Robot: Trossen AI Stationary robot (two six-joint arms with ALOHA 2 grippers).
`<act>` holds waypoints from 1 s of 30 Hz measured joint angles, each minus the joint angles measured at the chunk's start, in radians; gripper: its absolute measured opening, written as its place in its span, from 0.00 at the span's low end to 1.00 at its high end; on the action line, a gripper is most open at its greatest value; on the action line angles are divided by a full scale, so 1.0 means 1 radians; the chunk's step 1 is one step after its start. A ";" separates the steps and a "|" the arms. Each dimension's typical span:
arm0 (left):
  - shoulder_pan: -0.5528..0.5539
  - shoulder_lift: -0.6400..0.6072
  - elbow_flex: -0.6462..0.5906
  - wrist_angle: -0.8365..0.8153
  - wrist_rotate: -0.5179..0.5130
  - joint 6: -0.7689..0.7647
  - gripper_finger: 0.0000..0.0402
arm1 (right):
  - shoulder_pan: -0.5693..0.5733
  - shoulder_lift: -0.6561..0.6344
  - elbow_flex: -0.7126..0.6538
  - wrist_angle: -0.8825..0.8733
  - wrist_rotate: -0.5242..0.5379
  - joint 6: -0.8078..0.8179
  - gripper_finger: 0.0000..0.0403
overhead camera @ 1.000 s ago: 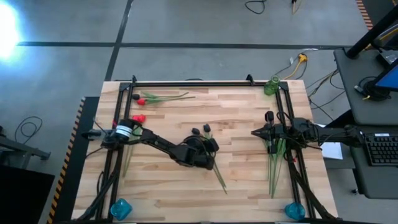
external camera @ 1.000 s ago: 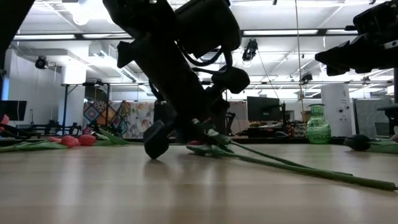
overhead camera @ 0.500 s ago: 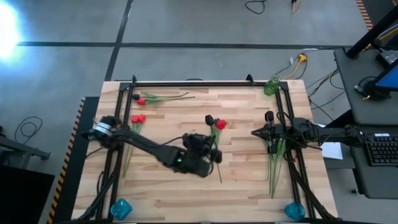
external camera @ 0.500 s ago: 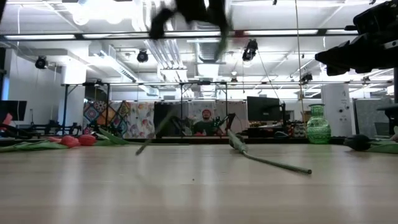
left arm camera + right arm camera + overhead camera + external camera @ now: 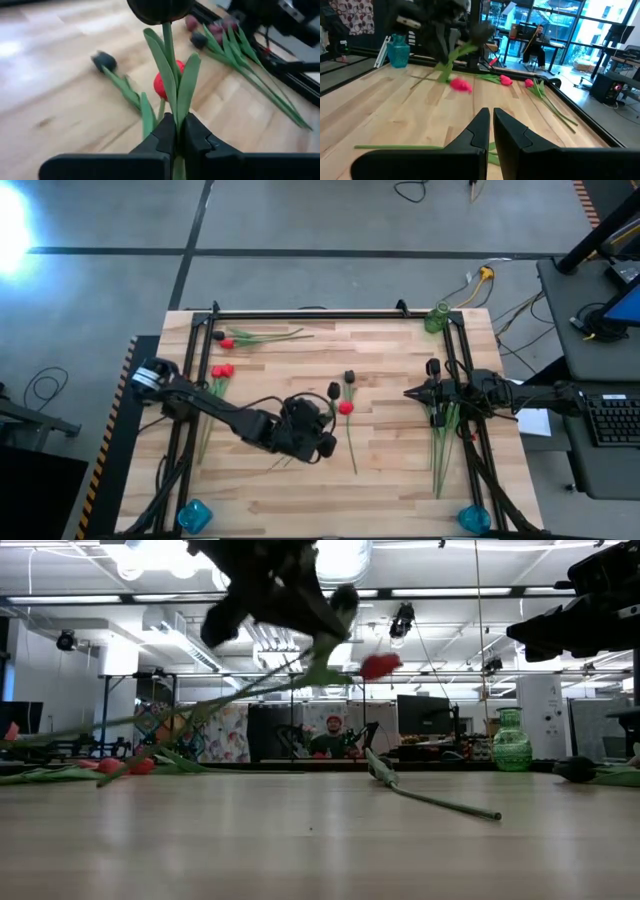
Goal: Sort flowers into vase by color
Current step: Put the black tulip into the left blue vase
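High view: left gripper (image 5: 322, 442), mid-table, clamped a dark flower (image 5: 161, 10) by its stem, lifted clear. Right gripper (image 5: 411, 392) waited by the right edge, fingers together, empty. Carry step; next the left gripper opens, letting go mid-table.

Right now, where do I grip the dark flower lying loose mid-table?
Take the dark flower mid-stem, from straight above, jaws across the stem: it lies flat on the table, stem bare there. The left gripper, holding two flowers, hangs close beside it.
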 joint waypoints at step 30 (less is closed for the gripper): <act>-0.077 0.329 0.325 -0.372 0.343 0.271 0.44 | 0.000 0.000 0.000 0.000 0.000 0.000 0.04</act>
